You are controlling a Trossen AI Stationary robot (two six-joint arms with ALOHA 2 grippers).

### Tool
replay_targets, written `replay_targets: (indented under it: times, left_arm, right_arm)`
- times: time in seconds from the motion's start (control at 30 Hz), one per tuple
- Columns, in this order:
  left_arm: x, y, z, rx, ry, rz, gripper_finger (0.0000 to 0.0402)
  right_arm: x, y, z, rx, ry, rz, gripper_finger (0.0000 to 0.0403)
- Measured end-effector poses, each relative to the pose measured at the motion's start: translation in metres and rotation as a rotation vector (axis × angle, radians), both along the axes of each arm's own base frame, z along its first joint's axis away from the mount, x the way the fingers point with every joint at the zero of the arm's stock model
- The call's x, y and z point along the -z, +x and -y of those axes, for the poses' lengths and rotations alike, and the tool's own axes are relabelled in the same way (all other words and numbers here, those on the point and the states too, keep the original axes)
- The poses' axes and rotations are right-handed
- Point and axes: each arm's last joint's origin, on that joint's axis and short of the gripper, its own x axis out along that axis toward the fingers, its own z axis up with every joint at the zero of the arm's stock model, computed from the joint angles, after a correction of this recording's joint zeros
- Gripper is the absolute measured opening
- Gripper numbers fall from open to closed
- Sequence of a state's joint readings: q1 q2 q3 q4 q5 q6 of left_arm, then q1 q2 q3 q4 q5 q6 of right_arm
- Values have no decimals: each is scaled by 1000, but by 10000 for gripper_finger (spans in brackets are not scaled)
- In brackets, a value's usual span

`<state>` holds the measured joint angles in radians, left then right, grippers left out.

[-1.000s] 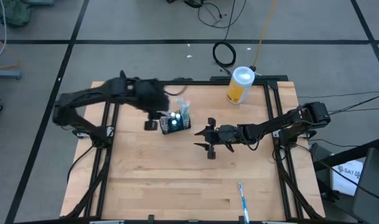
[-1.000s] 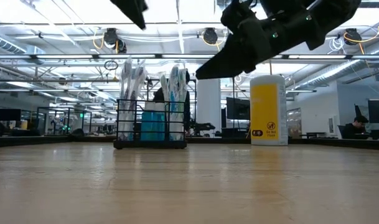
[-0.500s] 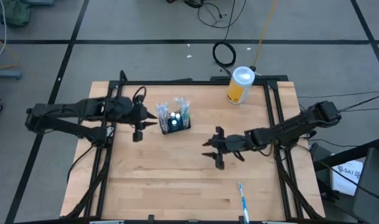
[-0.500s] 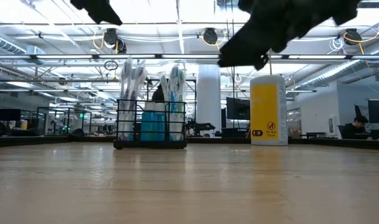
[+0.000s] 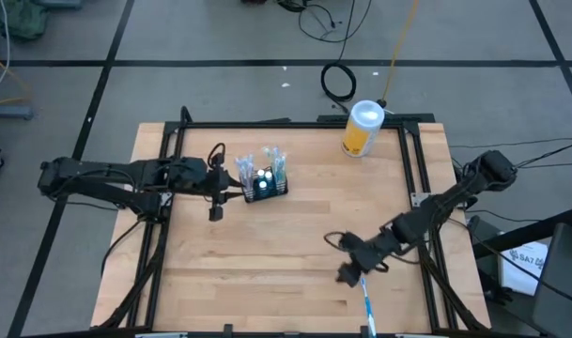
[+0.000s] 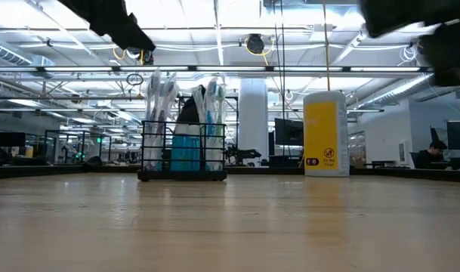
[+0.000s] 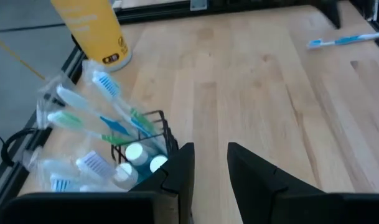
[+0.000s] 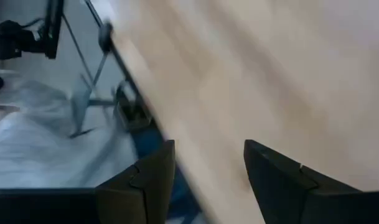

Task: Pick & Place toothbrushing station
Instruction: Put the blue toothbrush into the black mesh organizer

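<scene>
On the pale wood counter [image 5: 267,253], the right hand [image 5: 349,272] hovers open just beside the loose toothbrush [image 5: 366,302], whose long axis runs well wide of the caddy [image 5: 265,185]. The left hand [image 5: 215,208], part-open and empty, waits beside that caddy.

Pretty bright and even all over, lit from ceiling strips [image 6: 214,72] that glare white at 12 o'clock in the low view. Shadows on the table [image 5: 267,253] are soft. Right wrist view is badly motion-smeared.
</scene>
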<state>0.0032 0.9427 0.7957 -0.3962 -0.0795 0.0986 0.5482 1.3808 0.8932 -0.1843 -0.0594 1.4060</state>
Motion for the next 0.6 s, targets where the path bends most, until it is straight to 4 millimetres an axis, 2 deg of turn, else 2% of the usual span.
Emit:
replay_targets:
  times: [0.13,0.33,0.43,0.6]
  left_arm:
    - [0,0,0,0,0,0,102]
    - [1,-1,0,5,8,-16,102]
    - [1,-1,0,12,17,-18,102]
    - [2,-1,0,4,1,-22,102]
  right_arm:
    - [5,-20,-19,41,182,-263,187]
    - [18,-49,-30,199,162,-547,187]
    - [29,-57,-27,217,116,-597,187]
    - [48,-60,-21,195,64,-489,187]
